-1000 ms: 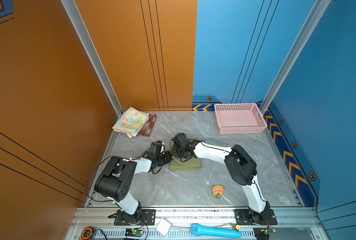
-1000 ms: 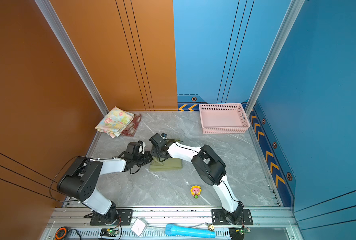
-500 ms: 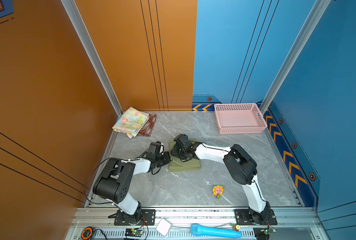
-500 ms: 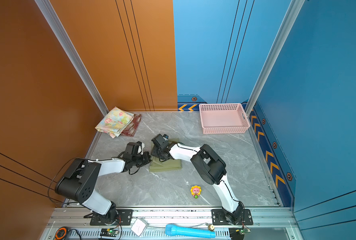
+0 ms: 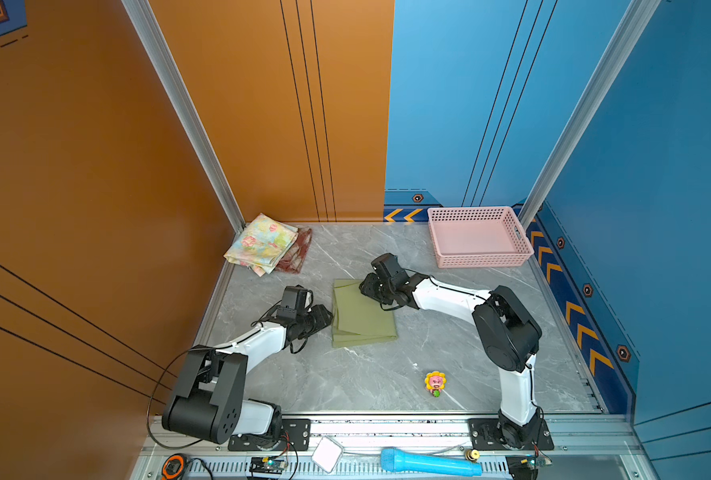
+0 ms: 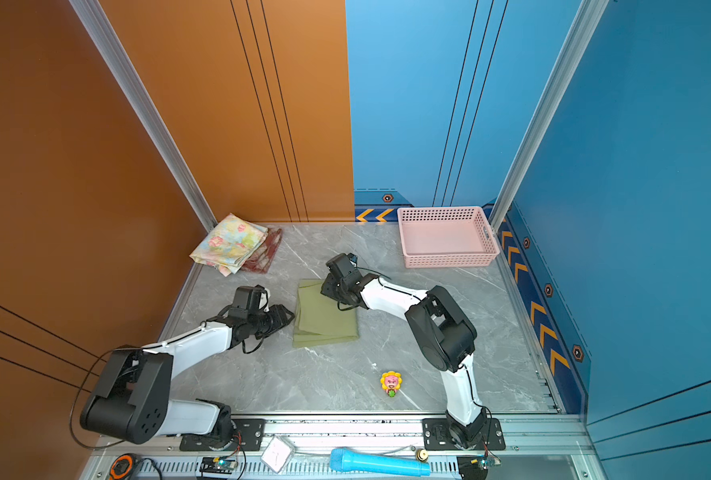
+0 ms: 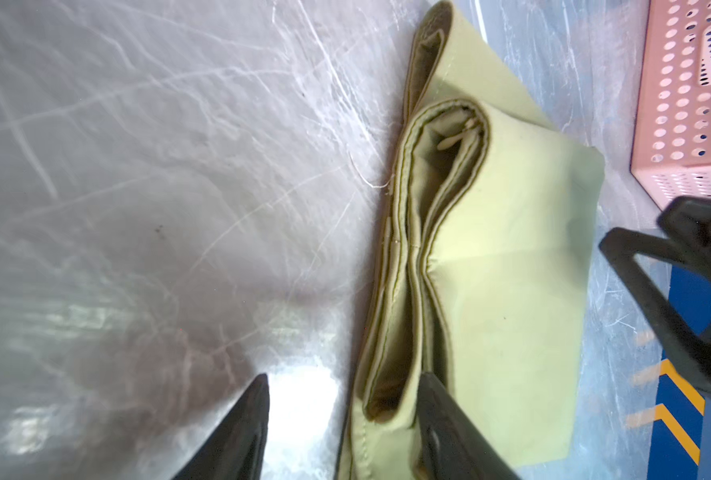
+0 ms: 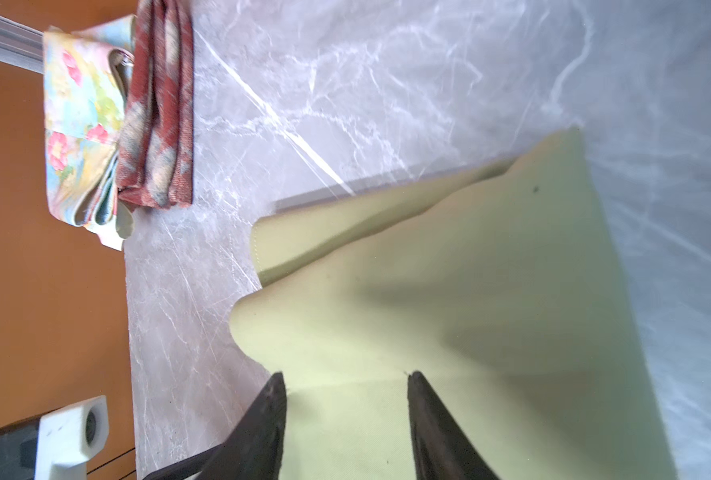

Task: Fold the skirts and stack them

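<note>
Olive skirt (image 5: pixel 362 320) folded, central — floral skirt (image 5: pixel 262 245) overlapping plaid skirt (image 5: pixel 300 254).

Lone skirt (image 5: pixel 362 316) at table (image 5: pixel 345 382) centre, skirt pile (image 5: pixel 262 245) back left, basket (image 5: pixel 480 262) back right, toy (image 5: pixel 435 383) front right

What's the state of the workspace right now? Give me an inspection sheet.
Surface: grey marbled tabletop, no spills seen.
Job's things: olive green skirt folded, mid-table; floral skirt folded on top of the plaid skirt, far left corner.
Clutter: pink basket, empty, far right; sunflower toy near the front; blue microphone on the front rail.
Grippers: left gripper jaws open at the olive skirt's folded edge; right gripper jaws open over its far edge; neither holds anything.
Cables: black cable loops beside the left arm's base, off the cloth.
Surroundings: orange panels and blue panels enclose the table.
</note>
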